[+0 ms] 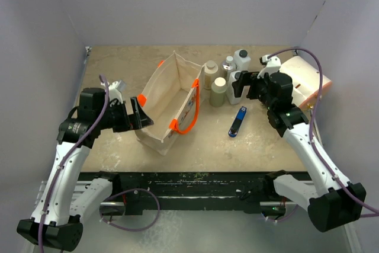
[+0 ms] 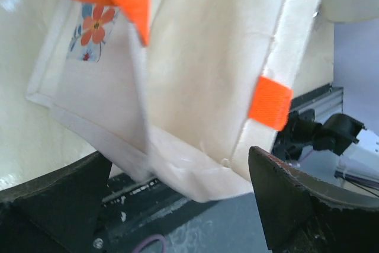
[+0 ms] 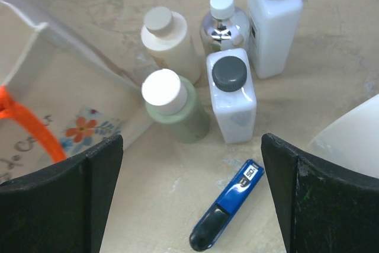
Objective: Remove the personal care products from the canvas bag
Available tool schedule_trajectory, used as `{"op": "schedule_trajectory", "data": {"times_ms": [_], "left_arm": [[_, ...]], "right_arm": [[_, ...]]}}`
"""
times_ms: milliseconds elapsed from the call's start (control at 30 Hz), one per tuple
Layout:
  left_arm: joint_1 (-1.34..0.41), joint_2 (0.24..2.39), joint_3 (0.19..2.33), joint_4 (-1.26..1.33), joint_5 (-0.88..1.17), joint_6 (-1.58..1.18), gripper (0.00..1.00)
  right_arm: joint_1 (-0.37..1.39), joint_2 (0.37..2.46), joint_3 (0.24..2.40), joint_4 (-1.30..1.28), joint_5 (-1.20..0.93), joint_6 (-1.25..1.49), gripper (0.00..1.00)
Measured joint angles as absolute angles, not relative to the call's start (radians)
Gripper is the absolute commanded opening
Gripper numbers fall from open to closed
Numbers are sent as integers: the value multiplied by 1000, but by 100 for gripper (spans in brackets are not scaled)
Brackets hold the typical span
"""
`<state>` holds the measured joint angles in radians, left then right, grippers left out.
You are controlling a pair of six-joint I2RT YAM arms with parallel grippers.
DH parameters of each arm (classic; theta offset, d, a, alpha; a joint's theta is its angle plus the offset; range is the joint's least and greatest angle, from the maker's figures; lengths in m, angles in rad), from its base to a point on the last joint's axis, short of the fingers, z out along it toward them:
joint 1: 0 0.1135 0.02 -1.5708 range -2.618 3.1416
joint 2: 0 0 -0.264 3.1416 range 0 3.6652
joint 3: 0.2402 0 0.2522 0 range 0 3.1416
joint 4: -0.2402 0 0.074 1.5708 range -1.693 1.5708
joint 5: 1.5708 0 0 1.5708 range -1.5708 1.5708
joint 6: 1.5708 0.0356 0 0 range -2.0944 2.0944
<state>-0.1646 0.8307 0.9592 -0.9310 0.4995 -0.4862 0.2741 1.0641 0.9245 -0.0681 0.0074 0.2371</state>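
Between the widely spread fingers of the right gripper (image 3: 190, 146) stand the personal care products (image 3: 220, 57), outside the bag in a tight cluster on the table (image 3: 331, 57). The olive bottle (image 3: 176, 111) and a dark-capped white bottle (image 3: 232, 102) are nearest. The cream bottle (image 3: 170, 42), silver bottle (image 3: 224, 25) and second white bottle (image 3: 272, 19) are just beyond. A blue stick (image 3: 228, 211) lies closer to the wrist. The canvas bag (image 3: 35, 81) is off to this hand's left and a cream cylinder (image 3: 349, 140) to its right. The left gripper (image 2: 177, 158) is spread too, with the bag's end corner between its fingers; whether they touch it cannot be told.
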Motion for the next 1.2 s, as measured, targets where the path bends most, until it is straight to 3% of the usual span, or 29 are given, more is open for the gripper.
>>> {"op": "schedule_trajectory", "data": {"times_ms": [400, 900, 1200], "left_arm": [[-165, 925, 1330, -1025, 234, -346, 99], [-196, 900, 1692, -989, 245, -242, 99], [-289, 906, 1759, -1003, 161, -140, 99]], "right_arm": [[496, 1022, 1069, -278, -12, 307, 100], [504, 781, 1539, -541, -9, 242, 100], [504, 746, 1594, -633, 65, 239, 100]]}}
